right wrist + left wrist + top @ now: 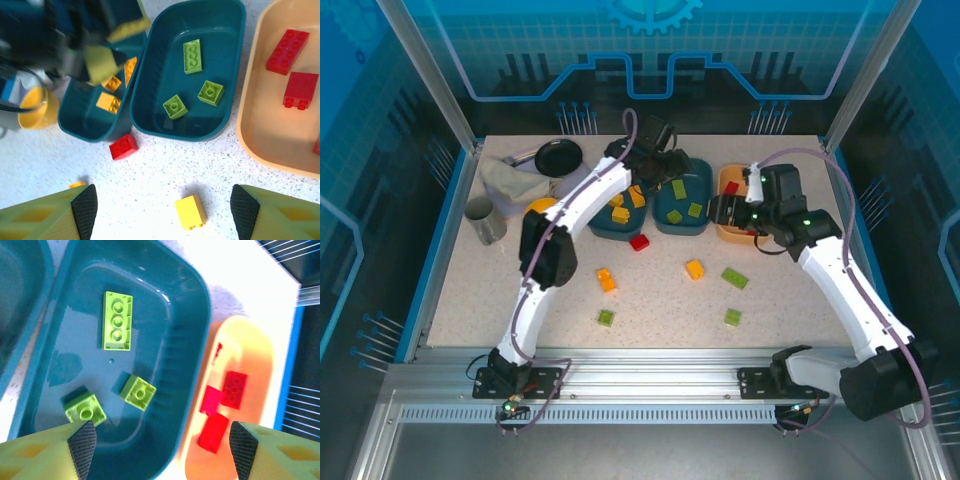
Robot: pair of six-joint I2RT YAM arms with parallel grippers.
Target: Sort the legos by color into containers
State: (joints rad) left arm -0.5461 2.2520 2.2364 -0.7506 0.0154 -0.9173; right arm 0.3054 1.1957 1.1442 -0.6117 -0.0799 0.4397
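Right now my left gripper (162,447) hangs over the middle teal tray (192,300), its fingers spread with nothing between them. Under it lie three light green bricks: an oblong green brick (118,320) farther ahead of the fingertips, a square green brick (139,392) closer in, and a second square green brick (85,410) just by the left finger. Beyond the right finger sits the pale orange tray (252,335) with red bricks (234,389) in it.

My right gripper (165,212) is also spread wide and empty above the table (150,175). A yellow brick (190,212) lies between its fingers. A loose red brick (123,146) lies ahead to the left, just beside the left teal tray (75,117), which holds orange-yellow bricks (109,102).
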